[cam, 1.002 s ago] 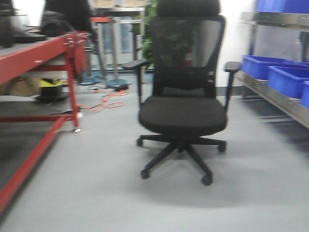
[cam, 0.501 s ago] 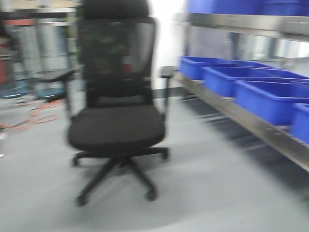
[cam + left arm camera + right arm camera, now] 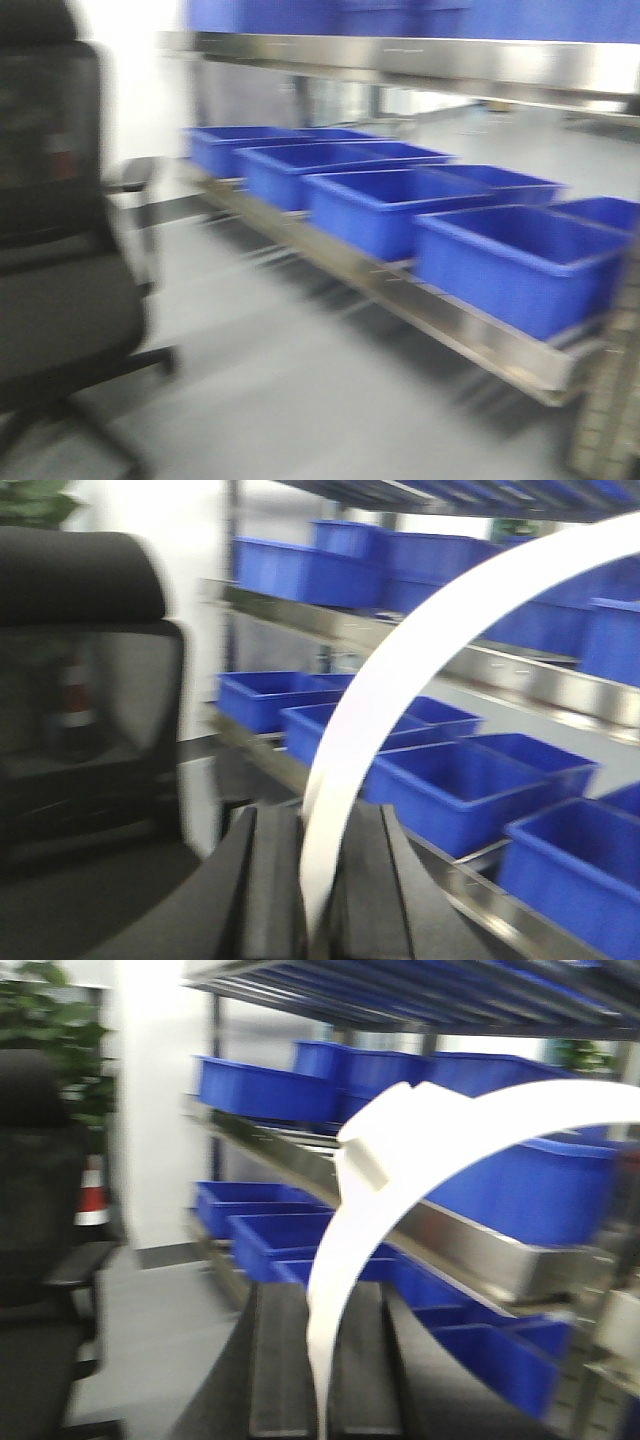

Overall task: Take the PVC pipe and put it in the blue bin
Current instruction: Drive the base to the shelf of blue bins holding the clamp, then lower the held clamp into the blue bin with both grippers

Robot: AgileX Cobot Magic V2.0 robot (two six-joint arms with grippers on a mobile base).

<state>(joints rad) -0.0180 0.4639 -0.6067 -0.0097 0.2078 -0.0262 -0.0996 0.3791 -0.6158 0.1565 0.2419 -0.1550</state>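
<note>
1. Left gripper (image 3: 315,825) pinched a curved white PVC pipe (image 3: 400,665); right gripper (image 3: 320,1305) pinched a second pipe (image 3: 345,1240).
2. Grabbing appeared complete.
3. Placing remained: blue bins (image 3: 510,260) on the rack (image 3: 440,312) stood ahead, not yet reached.

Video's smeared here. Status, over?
Left gripper shut on curved white PVC pipe. Right gripper shut on white pipe with collar. Blue plastic bins ahead on steel shelf; black office chair off left, not blocking.
</note>
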